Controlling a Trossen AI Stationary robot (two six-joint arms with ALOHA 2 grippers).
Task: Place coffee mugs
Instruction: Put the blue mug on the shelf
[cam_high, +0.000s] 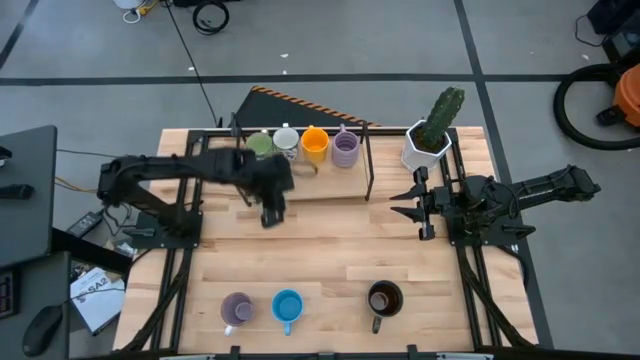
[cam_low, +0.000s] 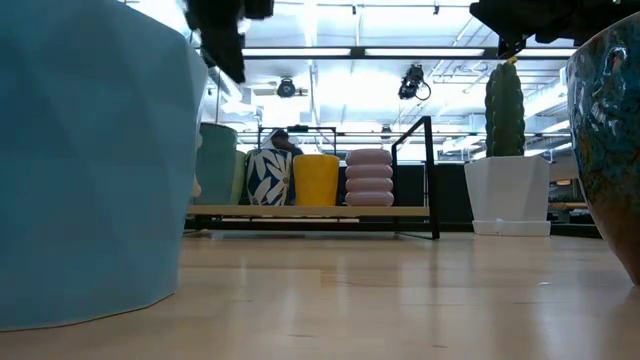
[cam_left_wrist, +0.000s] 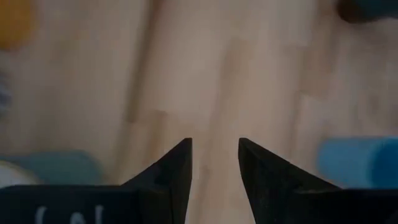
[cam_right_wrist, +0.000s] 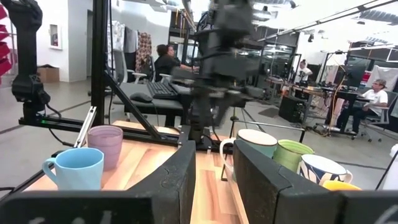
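Note:
Green (cam_high: 260, 143), grey-white patterned (cam_high: 286, 140), orange (cam_high: 314, 143) and lilac (cam_high: 346, 148) mugs stand in a row on the low rack at the far side. The right wrist view shows one more pale mug (cam_right_wrist: 255, 146) at the row's left end. A purple (cam_high: 237, 308), a blue (cam_high: 287, 307) and a dark brown mug (cam_high: 383, 298) stand upright near the table's near edge. My left gripper (cam_high: 272, 212) hangs open above bare wood just in front of the rack, holding nothing (cam_left_wrist: 214, 155). My right gripper (cam_high: 405, 200) waits open at the right, pointing left.
A white faceted pot with a cactus (cam_high: 425, 140) stands at the far right, beside the rack's black frame (cam_high: 368, 165). Bare wood lies between the rack and the near row of mugs. People sit at desks (cam_right_wrist: 165, 62) in the room beyond the table.

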